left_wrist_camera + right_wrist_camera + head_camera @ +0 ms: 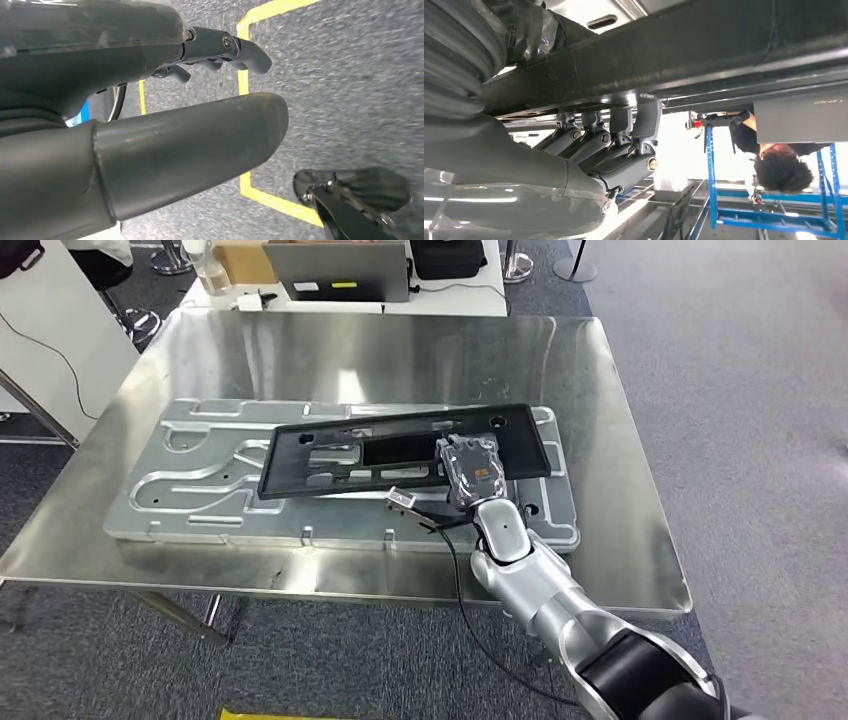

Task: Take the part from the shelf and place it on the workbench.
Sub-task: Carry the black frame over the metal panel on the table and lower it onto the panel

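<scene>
The part is a long black frame [400, 450] with cut-outs, held slanted above a grey metal fixture plate [200, 490] on the steel workbench [400, 350]. My right hand [472, 470] reaches in from the near side and grips the frame's right portion. In the right wrist view its fingers [644, 125] curl against one side of the black frame [704, 50], with the thumb on the other side. My left hand [150, 125] hangs over the carpet, its fingers apart and holding nothing.
Behind the workbench stands a white table with a laptop [335, 270] and a cardboard box [243, 260]. A person [779, 160] sits behind the laptop, with a blue rack [774, 200] across the room. Yellow tape [242, 80] marks the grey carpet below.
</scene>
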`<state>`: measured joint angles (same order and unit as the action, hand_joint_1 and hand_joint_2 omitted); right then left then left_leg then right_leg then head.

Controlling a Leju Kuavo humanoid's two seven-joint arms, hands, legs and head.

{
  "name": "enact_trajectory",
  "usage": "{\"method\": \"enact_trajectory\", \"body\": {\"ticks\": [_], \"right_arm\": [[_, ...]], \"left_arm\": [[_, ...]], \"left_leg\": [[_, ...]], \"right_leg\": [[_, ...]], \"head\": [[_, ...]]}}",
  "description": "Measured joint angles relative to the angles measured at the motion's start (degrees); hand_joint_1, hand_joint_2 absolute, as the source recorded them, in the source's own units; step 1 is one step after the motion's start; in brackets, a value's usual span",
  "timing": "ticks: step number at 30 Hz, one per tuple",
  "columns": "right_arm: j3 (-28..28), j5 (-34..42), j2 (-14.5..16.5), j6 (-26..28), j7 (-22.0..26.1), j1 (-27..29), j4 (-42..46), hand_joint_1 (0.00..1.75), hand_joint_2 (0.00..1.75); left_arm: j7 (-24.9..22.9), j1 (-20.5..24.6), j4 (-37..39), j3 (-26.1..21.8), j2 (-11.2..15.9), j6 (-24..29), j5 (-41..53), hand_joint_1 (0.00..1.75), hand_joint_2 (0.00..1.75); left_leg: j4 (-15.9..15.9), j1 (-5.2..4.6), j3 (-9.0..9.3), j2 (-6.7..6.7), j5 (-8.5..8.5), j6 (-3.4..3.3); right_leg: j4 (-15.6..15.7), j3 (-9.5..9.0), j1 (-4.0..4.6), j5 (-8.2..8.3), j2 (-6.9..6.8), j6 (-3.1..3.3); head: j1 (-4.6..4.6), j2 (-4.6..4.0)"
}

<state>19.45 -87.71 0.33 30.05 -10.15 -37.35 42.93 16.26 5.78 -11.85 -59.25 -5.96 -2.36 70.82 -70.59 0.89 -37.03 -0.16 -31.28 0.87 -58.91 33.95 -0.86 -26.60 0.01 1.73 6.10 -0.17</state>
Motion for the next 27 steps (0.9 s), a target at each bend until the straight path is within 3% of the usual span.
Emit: {"method": "enact_trajectory", "body": {"ticks": [2, 3, 4, 7, 8, 9, 10, 12, 14, 15, 16, 17, 18, 19, 20, 22, 23, 24, 27], "right_arm": [[0.00, 0.04, 0.00, 0.04, 0.04, 0.46, -0.14, 1.75, 1.75], [0.00, 0.04, 0.00, 0.04, 0.05, 0.72, -0.21, 1.75, 1.75], [0.00, 0.04, 0.00, 0.03, 0.06, 0.93, -0.26, 1.75, 1.75], [-0.01, 0.07, -0.01, 0.05, 0.08, 1.14, -0.38, 1.75, 1.75], [-0.01, 0.09, -0.01, 0.08, 0.13, 1.15, -0.42, 1.75, 1.75], [-0.02, 0.10, -0.03, 0.10, 0.17, 1.16, -0.45, 1.75, 1.75], [-0.02, 0.12, -0.05, 0.12, 0.21, 1.09, -0.41, 1.75, 1.75], [-0.02, 0.12, -0.14, 0.11, 0.25, 0.95, -0.31, 1.75, 1.75], [-0.03, 0.13, -0.20, 0.07, 0.25, 0.96, -0.28, 0.87, 1.75], [-0.03, 0.13, -0.23, 0.05, 0.25, 1.11, -0.28, 0.44, 1.75], [-0.04, 0.13, -0.27, 0.04, 0.25, 1.32, -0.29, 0.00, 1.75], [-0.04, 0.15, -0.31, 0.04, 0.26, 1.54, -0.29, 0.00, 1.75], [-0.04, 0.18, -0.34, 0.05, 0.26, 1.72, -0.31, 0.00, 1.75], [-0.06, 0.21, -0.39, 0.05, 0.26, 1.80, -0.31, 0.00, 1.75], [-0.09, 0.23, -0.46, 0.05, 0.26, 1.82, -0.32, 0.00, 1.75], [-0.17, 0.25, -0.72, 0.04, 0.28, 1.92, -0.32, 0.00, 1.75], [-0.20, 0.25, -0.86, 0.04, 0.30, 1.98, -0.31, 0.00, 1.75], [-0.22, 0.26, -0.95, 0.05, 0.31, 2.01, -0.28, 0.00, 1.75], [-0.26, 0.27, -1.04, 0.07, 0.31, 1.94, -0.10, 0.00, 1.75]], "left_arm": [[0.00, -0.18, 0.00, 0.00, 0.01, 0.04, 0.07, 0.00, 0.00], [0.00, -0.32, 0.00, 0.00, 0.01, 0.04, 0.11, 0.00, 0.00], [0.00, -0.45, 0.00, 0.00, 0.02, 0.05, 0.16, 0.00, 0.00], [-0.01, -0.70, -0.01, 0.00, 0.04, 0.07, 0.17, 0.00, 0.00], [-0.02, -0.71, -0.01, 0.00, 0.04, 0.07, 0.17, 0.00, 0.00], [-0.04, -0.72, -0.01, -0.01, 0.04, 0.08, 0.17, 0.00, 0.00], [-0.05, -0.64, -0.01, -0.01, 0.04, 0.09, 0.20, 0.00, 0.00], [-0.09, -0.58, 0.00, -0.02, 0.02, 0.23, 0.29, 0.00, 0.00], [-0.08, -0.46, 0.00, -0.02, 0.01, 0.46, 0.44, 0.00, 0.87], [-0.07, -0.39, -0.01, -0.01, 0.01, 0.54, 0.58, 0.00, 1.31], [-0.04, -0.34, -0.01, 0.01, 0.01, 0.56, 0.76, 0.00, 1.31], [-0.02, -0.30, -0.01, 0.04, 0.01, 0.56, 0.94, 0.00, 0.87], [0.03, -0.30, -0.01, 0.08, 0.01, 0.54, 1.03, 0.00, 0.44], [0.14, -0.33, -0.01, 0.10, 0.01, 0.45, 0.92, 0.00, 0.00], [0.29, -0.37, -0.01, 0.10, 0.01, 0.27, 0.74, 0.00, 0.00], [0.58, -0.42, 0.04, 0.08, -0.20, -0.19, 0.33, 0.00, 0.00], [0.64, -0.36, 0.07, 0.07, -0.31, -0.36, 0.25, 0.00, 0.00], [0.66, -0.30, 0.09, 0.07, -0.40, -0.48, 0.20, 0.00, 0.00], [0.66, -0.28, 0.09, 0.02, -0.40, -0.78, -0.19, 0.00, 0.00]], "left_leg": [[-4.29, 0.00, -4.29, 0.00, -2.50, 0.18], [-3.98, 0.00, -5.37, 0.01, -2.82, 0.12], [-1.93, -0.01, -5.67, 0.01, -1.77, -0.03], [7.99, -0.29, -4.71, 0.02, 7.67, -0.89], [9.79, -0.46, -4.44, 0.00, 9.87, -1.20], [10.65, -0.57, -4.25, -0.01, 10.69, -1.51], [10.63, -0.57, -3.76, 0.01, 10.47, -1.85], [11.29, -0.42, -2.64, 0.09, 10.29, -2.54], [11.79, -0.32, -1.34, 0.10, 9.70, -3.07], [11.90, -0.33, -0.78, 0.04, 9.19, -3.24], [11.95, -0.34, -0.21, -0.07, 8.61, -3.33], [11.96, -0.37, 0.45, -0.20, 8.00, -3.34], [11.95, -0.41, 1.20, -0.32, 7.36, -3.34], [11.95, -0.51, 2.06, -0.41, 6.72, -3.32], [11.95, -0.61, 2.91, -0.44, 6.11, -3.30], [11.87, -0.82, 4.23, -0.57, 5.04, -3.13], [11.85, -0.84, 4.49, -0.66, 4.62, -2.90], [11.69, -0.87, 4.67, -0.77, 4.36, -2.62], [11.27, -0.88, 5.04, -0.70, 3.46, -1.66]], "right_leg": [[0.00, -1.47, 0.02, -1.24, 0.20, 0.00], [0.00, -2.39, 0.01, -1.96, 0.31, -0.07], [0.00, -3.42, 0.01, -2.74, 0.40, -0.19], [-0.12, -5.92, 0.19, -5.20, 0.59, -0.91], [0.00, -6.42, 0.30, -5.95, 0.66, -1.29], [0.02, -6.93, 0.41, -6.31, 0.75, -1.69], [0.04, -7.24, 0.44, -6.36, 0.81, -2.08], [-2.33, -6.55, 0.30, -5.32, 0.73, -2.60], [-8.49, -2.70, 0.16, -5.14, 0.58, -3.01], [-11.80, -0.20, 0.15, -6.41, 0.51, -3.16], [-14.24, 2.14, 0.14, -8.56, 0.47, -3.28], [-15.20, 3.86, 0.13, -10.64, 0.44, -3.34], [-14.73, 4.86, 0.14, -11.73, 0.41, -3.32], [-12.62, 5.09, 0.19, -10.87, 0.38, -3.17], [-9.48, 4.77, 0.30, -8.26, 0.36, -2.86], [-3.16, 3.85, 0.78, -1.08, 0.44, -1.89], [-1.47, 3.55, 1.03, 1.29, 0.45, -1.47], [-0.64, 3.44, 1.25, 2.48, 0.49, -1.13], [0.24, 2.38, 0.98, 2.99, 0.39, -0.43]], "head": [[0.01, 0.01], [0.01, 0.01], [0.01, 0.01], [0.00, 0.01], [-0.01, 0.01], [-0.01, 0.00], [-0.02, 0.00], [0.00, 0.00], [-0.01, 0.01], [-0.01, 0.01], [-0.02, 0.01], [0.00, 0.01], [-0.01, 0.02], [-0.01, 0.02], [0.00, 0.02], [-0.02, 0.01], [-0.01, 0.00], [0.01, 0.00], [0.04, 0.01]]}}
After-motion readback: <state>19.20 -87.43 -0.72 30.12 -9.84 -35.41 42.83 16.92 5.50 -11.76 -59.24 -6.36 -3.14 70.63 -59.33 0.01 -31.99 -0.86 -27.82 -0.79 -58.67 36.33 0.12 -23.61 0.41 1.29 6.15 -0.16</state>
